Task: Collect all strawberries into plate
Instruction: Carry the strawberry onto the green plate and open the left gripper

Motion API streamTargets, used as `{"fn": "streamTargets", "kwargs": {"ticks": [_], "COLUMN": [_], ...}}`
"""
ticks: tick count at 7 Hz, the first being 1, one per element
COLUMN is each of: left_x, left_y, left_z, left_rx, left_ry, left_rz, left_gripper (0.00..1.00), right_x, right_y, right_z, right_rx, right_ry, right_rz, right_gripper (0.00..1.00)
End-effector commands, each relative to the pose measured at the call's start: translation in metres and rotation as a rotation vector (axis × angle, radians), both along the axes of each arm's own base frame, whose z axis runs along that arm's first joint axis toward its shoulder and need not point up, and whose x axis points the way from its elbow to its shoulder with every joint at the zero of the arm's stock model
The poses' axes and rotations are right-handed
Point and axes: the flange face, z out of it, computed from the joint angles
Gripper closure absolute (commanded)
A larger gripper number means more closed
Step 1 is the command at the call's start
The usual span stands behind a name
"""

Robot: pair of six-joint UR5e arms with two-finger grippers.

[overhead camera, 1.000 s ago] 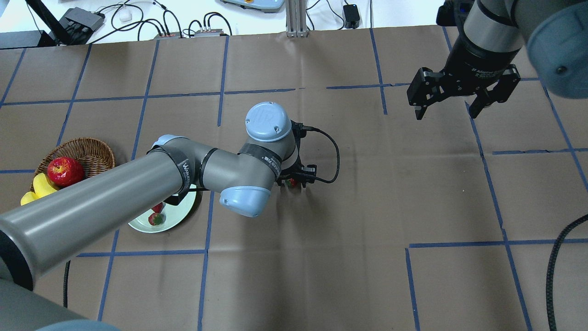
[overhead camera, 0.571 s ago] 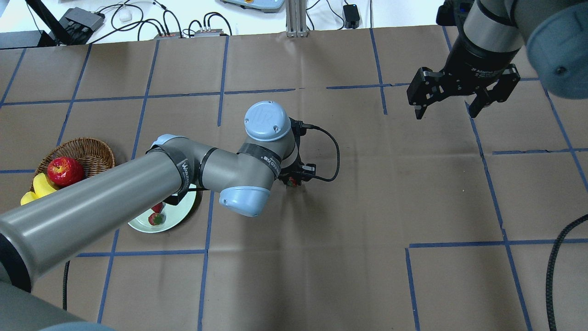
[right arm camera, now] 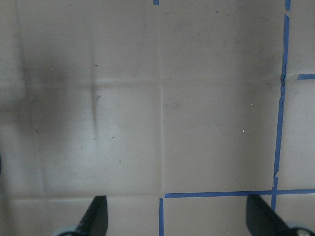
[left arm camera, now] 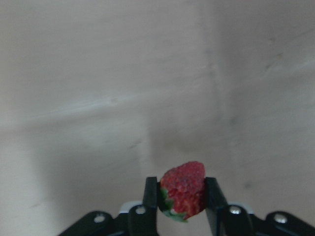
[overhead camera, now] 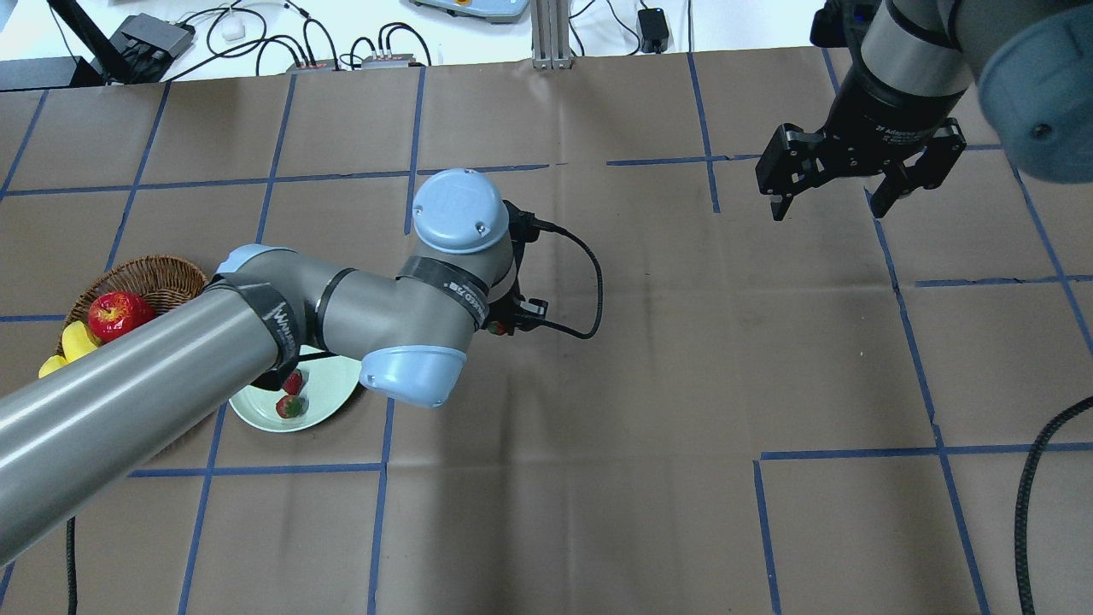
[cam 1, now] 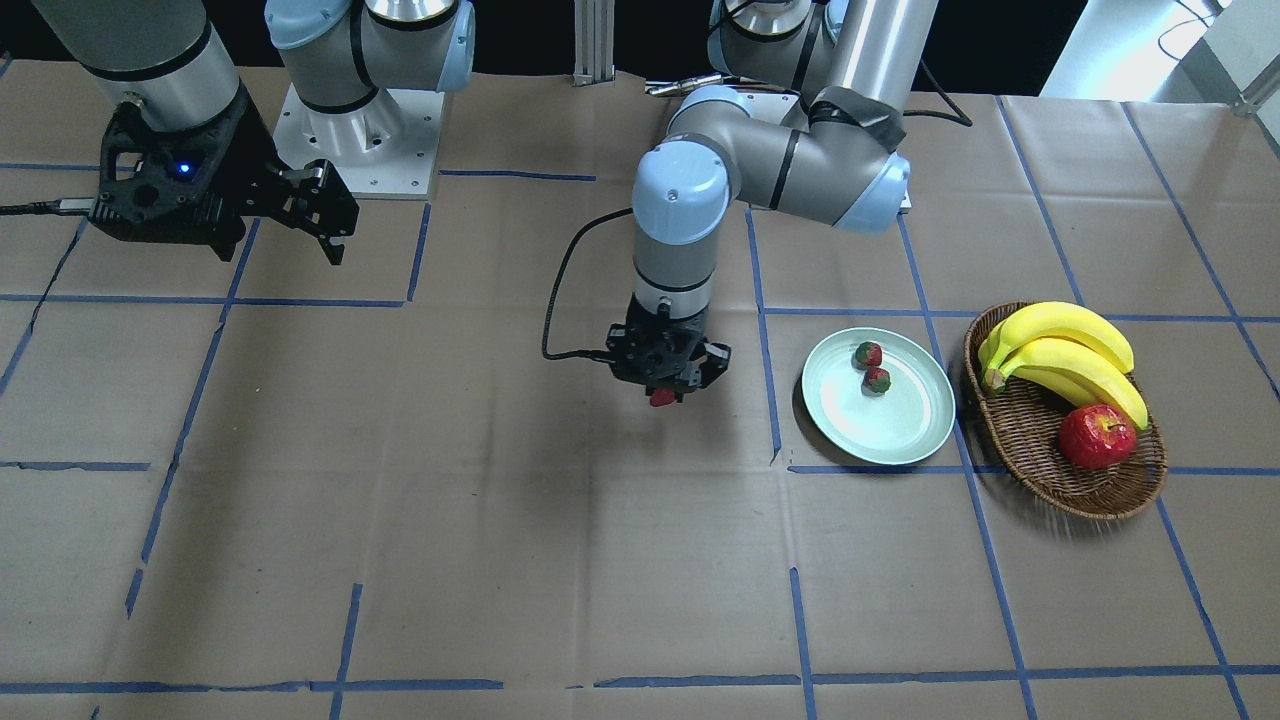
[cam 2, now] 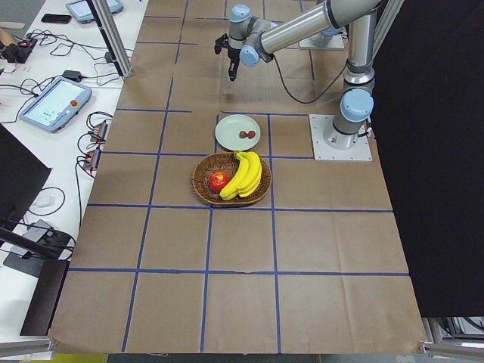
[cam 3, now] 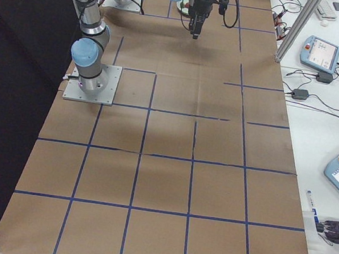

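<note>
My left gripper [cam 1: 664, 392] is shut on a small red strawberry [left arm camera: 182, 191], held above the brown paper; the berry shows red under the fingers in the front view [cam 1: 662, 397]. The pale mint plate [cam 1: 905, 432] lies to that view's right of the gripper with two strawberries [cam 1: 868, 354] [cam 1: 877, 380] in it. In the overhead view the plate [overhead camera: 329, 401] is partly hidden under my left arm, and its berries [overhead camera: 291, 407] show. My right gripper [overhead camera: 841, 184] is open and empty, high over the far right of the table.
A brown wicker basket [cam 1: 1040, 450] holding bananas [cam 1: 1065, 355] and a red apple [cam 1: 1097, 436] stands beside the plate. Blue tape lines grid the paper. Cables and devices lie past the table's far edge [overhead camera: 256, 34].
My left gripper, holding the strawberry, has risen and moved left toward the plate. The right arm has barely moved.
</note>
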Motion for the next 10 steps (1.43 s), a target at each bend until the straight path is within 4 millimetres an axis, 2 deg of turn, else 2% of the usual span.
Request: {"fn": "streamTargets", "kwargs": {"ticks": [1,2,3,4,5,6,7,10], "left_x": [0.119,0.163,0.197,0.221,0.229,0.232,0.232,0.23], "left_y": [0.035,0.046,0.045,0.044,0.045,0.039,0.036,0.03], "left_z": [0.01,0.002,-0.01,-0.019,-0.027,-0.033,-0.037,-0.034], "left_rx": [0.053,0.083,0.119,0.143,0.161,0.147,0.142,0.123], "left_ry": [-0.061,-0.066,-0.063,-0.057,-0.05,-0.055,-0.051,-0.025], "left_rz": [-0.078,-0.092,-0.1,-0.101,-0.094,-0.09,-0.086,-0.052], "left_gripper": [1.0,0.99,0.96,0.9,0.85,0.58,0.09,0.03], "right_x": [0.0,0.0,0.0,0.0,0.0,0.0,0.0,0.0], "right_y": [0.0,0.0,0.0,0.0,0.0,0.0,0.0,0.0], "right_z": [0.0,0.0,0.0,0.0,0.0,0.0,0.0,-0.002], "right_rx": [-0.001,-0.001,-0.001,-0.001,-0.001,0.001,0.001,0.004], "right_ry": [-0.003,-0.002,-0.002,-0.002,0.0,0.0,0.0,0.001], "right_rz": [0.0,0.0,0.0,0.0,0.0,0.0,0.0,0.0], "right_gripper": [0.0,0.0,0.0,0.0,0.0,0.0,0.0,0.0]}}
